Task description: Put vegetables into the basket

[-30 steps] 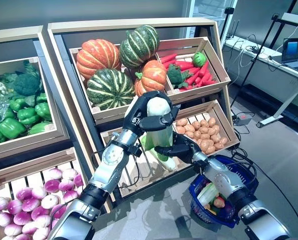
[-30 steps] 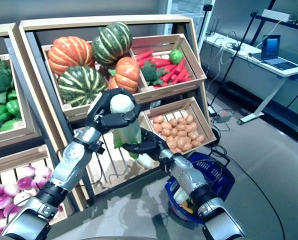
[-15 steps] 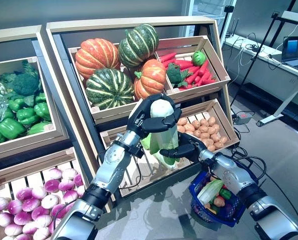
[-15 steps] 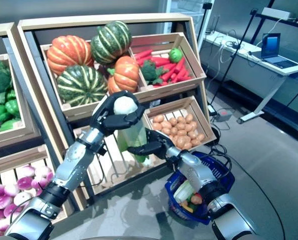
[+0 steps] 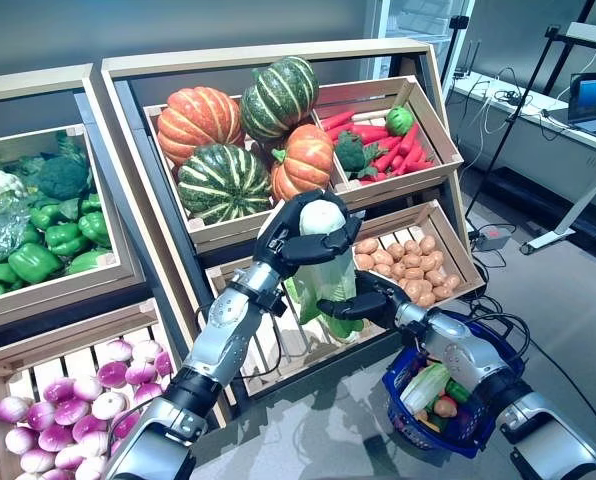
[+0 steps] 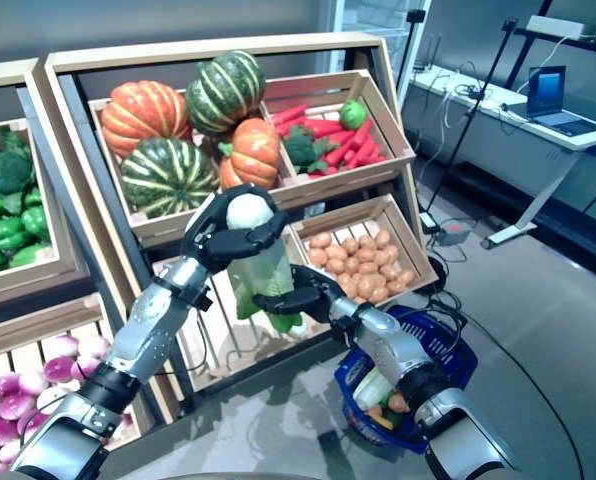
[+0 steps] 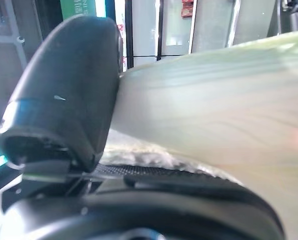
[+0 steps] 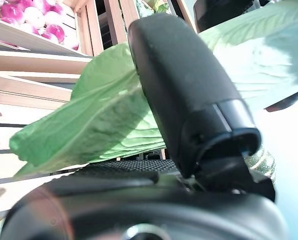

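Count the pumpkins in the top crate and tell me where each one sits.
4: an orange pumpkin back left, a green striped pumpkin back right, a green striped one front left, a small orange one front right. More may be hidden behind.

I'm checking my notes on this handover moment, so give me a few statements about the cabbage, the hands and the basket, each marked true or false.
1. The left hand is curled round the white end of the napa cabbage. True.
2. The right hand is empty and away from the cabbage. False: it holds the cabbage's leafy lower end.
3. The blue basket is empty. False: it already holds several vegetables.
4. The basket hangs on the right arm. True.
5. The cabbage rests in the potato crate. False: it is held up in front of the shelves.
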{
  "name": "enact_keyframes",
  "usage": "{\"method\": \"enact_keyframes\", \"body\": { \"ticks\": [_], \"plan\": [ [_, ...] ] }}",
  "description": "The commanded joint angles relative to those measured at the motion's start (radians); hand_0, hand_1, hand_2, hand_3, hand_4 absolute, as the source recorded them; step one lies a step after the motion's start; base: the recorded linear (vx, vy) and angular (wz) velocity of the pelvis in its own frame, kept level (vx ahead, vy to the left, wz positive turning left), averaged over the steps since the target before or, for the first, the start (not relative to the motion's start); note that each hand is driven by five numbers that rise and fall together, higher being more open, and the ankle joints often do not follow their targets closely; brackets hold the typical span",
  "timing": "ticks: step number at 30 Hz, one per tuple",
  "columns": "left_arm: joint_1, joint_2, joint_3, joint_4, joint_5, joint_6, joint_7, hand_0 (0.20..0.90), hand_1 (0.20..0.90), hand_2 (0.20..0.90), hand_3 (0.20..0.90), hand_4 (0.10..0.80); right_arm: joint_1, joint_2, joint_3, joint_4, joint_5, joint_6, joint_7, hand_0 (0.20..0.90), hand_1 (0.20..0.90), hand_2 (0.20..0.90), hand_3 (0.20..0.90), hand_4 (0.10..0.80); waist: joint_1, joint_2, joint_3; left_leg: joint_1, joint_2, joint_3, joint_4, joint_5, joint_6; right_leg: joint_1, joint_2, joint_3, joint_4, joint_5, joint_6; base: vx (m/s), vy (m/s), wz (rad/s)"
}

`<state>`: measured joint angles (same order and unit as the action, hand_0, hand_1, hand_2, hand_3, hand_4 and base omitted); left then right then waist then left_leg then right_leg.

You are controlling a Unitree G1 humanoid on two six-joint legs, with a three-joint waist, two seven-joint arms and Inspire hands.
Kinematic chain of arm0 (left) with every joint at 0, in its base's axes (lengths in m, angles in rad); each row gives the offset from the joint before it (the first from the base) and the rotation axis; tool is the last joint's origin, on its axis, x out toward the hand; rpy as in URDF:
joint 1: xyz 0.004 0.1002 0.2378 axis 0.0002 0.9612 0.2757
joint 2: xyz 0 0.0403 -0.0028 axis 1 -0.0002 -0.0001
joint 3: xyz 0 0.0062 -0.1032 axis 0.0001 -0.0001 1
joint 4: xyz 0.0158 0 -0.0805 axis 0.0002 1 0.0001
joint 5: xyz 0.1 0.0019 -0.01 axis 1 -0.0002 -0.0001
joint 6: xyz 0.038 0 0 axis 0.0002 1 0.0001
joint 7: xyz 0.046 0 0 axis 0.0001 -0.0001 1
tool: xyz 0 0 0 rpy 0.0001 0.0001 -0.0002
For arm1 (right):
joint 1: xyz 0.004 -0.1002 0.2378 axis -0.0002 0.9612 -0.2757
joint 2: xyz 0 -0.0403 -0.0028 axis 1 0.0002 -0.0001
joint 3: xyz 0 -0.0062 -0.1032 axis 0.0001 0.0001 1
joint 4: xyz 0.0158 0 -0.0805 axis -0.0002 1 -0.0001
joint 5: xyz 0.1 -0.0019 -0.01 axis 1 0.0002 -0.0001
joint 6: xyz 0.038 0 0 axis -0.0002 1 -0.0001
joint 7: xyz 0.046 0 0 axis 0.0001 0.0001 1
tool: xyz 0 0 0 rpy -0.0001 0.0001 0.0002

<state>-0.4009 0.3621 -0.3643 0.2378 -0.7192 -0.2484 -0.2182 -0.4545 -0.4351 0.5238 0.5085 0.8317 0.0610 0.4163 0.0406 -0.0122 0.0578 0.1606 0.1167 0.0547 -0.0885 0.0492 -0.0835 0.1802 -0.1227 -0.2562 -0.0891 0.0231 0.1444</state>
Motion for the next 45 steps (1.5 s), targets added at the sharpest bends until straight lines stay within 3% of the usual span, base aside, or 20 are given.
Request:
{"method": "enact_keyframes", "body": {
  "ticks": [1,7,8,9,19,35,45],
  "plan": [
    [-0.128,-0.107,-0.117,0.031,-0.042,-0.020,-0.069,0.300,0.300,0.300,0.300,0.400,-0.276,0.150,-0.134,-0.053,0.180,-0.245,0.048,0.300,0.300,0.300,0.300,0.400,0.001,-0.032,-0.045,0.000,-0.071,0.007,0.001,-0.084,0.040,0.005,-0.002,0.056,0.013,-0.014,-0.042,0.000,0.000,0.00],
    [-0.125,-0.104,-0.106,0.039,-0.030,-0.017,-0.052,0.300,0.300,0.300,0.300,0.400,-0.262,0.148,-0.142,-0.045,0.167,-0.231,0.027,0.300,0.300,0.300,0.300,0.400,-0.004,-0.031,-0.047,0.004,-0.069,0.013,0.001,-0.086,0.039,0.006,-0.002,0.060,0.011,-0.012,-0.041,0.000,0.000,0.00],
    [-0.120,-0.101,-0.102,0.041,-0.029,-0.007,-0.058,0.829,0.829,0.829,0.829,0.753,-0.257,0.146,-0.143,-0.041,0.162,-0.230,0.020,0.300,0.300,0.300,0.300,0.400,-0.005,-0.030,-0.047,0.004,-0.069,0.014,0.001,-0.085,0.039,0.005,-0.001,0.062,0.011,-0.011,-0.041,0.000,0.000,0.00],
    [-0.116,-0.099,-0.100,0.042,-0.026,-0.006,-0.058,0.900,0.900,0.900,0.900,0.800,-0.252,0.142,-0.145,-0.042,0.161,-0.227,0.016,0.300,0.300,0.300,0.300,0.400,-0.006,-0.030,-0.047,0.004,-0.069,0.015,0.001,-0.085,0.039,0.004,0.000,0.064,0.012,-0.011,-0.041,0.000,0.000,0.00],
    [-0.062,-0.026,-0.034,0.056,0.065,-0.027,-0.054,0.900,0.900,0.900,0.900,0.800,-0.115,0.089,-0.194,-0.014,0.128,-0.209,0.011,0.300,0.300,0.300,0.300,0.400,-0.011,-0.028,-0.040,0.005,-0.063,0.028,0.001,-0.083,0.038,-0.001,0.002,0.071,0.012,-0.008,-0.039,0.000,0.000,0.00],
    [0.089,0.180,0.203,0.143,0.160,-0.091,-0.032,0.900,0.900,0.900,0.900,0.800,0.204,-0.070,-0.395,0.096,0.086,-0.242,0.050,0.300,0.300,0.300,0.300,0.400,-0.037,-0.021,-0.009,0.003,-0.047,0.053,0.001,-0.072,0.031,-0.011,0.004,0.084,0.009,0.000,-0.033,0.002,-0.002,-0.03],
    [0.118,0.199,0.247,0.184,0.250,-0.127,0.014,0.900,0.900,0.900,0.900,0.800,0.269,-0.072,-0.513,0.156,0.076,-0.263,-0.071,0.300,0.300,0.300,0.300,0.400,-0.051,-0.013,0.003,0.007,-0.041,0.066,0.001,-0.075,0.025,-0.013,0.007,0.092,0.005,0.001,-0.030,0.009,-0.024,-0.03]
  ]
}}
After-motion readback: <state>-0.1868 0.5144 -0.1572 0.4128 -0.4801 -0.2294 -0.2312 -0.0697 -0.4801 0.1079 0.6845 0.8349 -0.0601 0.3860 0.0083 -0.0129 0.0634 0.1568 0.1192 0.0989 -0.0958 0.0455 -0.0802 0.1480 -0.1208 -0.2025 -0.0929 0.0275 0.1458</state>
